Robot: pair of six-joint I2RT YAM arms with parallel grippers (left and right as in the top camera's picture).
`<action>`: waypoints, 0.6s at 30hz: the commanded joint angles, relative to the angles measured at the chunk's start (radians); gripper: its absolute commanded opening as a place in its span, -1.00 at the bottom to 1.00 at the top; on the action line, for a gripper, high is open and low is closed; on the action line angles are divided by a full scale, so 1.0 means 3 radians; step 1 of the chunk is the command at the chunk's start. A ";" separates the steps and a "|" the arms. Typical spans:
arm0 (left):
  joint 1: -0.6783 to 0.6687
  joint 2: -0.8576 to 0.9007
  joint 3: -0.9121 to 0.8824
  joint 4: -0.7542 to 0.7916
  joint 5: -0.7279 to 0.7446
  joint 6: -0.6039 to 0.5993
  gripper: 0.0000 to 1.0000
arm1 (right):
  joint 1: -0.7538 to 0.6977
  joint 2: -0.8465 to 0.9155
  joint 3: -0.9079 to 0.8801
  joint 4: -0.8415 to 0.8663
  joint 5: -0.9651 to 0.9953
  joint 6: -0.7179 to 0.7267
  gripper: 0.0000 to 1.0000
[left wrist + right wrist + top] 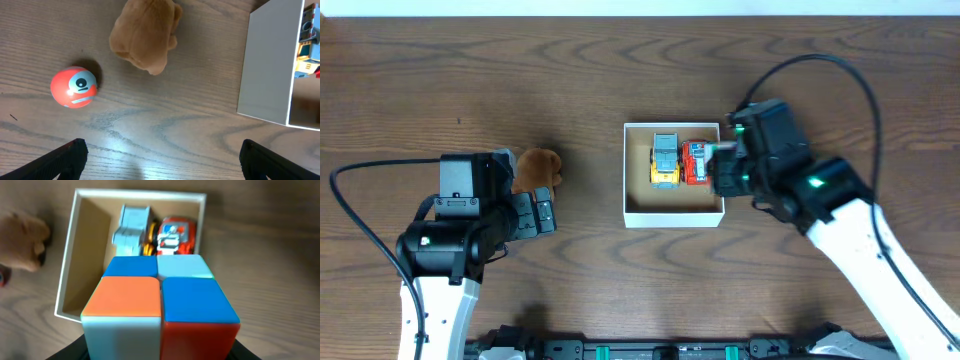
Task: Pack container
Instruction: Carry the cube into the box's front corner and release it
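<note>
The container [673, 217], a shallow white box with a tan floor, sits mid-table. Inside it a yellow-and-blue toy car [665, 160] and a red toy car [695, 163] lie side by side against the far wall. At the box's right wall hovers my right gripper [725, 170], shut on a multicoloured cube [160, 305]. The right wrist view shows the cube above the near rim [67, 285]. My left gripper [542, 213] hangs open and empty to the left. A brown plush toy [145, 35] and a red ball [73, 87] lie ahead of its fingers.
The plush [537, 170] lies just left of the container, whose outer wall [267, 65] shows at the right of the left wrist view. Bare wooden tabletop surrounds everything. From overhead, the left arm covers the red ball.
</note>
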 commanded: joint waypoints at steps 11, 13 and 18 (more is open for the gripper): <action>-0.0003 0.0006 0.0005 -0.0008 0.0036 -0.0008 0.96 | 0.0284 0.0608 0.0038 -0.0089 0.0015 0.0549 -0.72; -0.0003 0.0006 0.0005 -0.0008 0.0034 -0.0008 0.96 | 0.0290 0.0674 0.0038 -0.0150 0.0015 0.0598 -0.72; -0.0003 0.0006 0.0005 -0.0008 0.0034 -0.0008 0.96 | 0.0301 0.0830 0.0036 -0.0210 -0.0009 0.0618 -0.72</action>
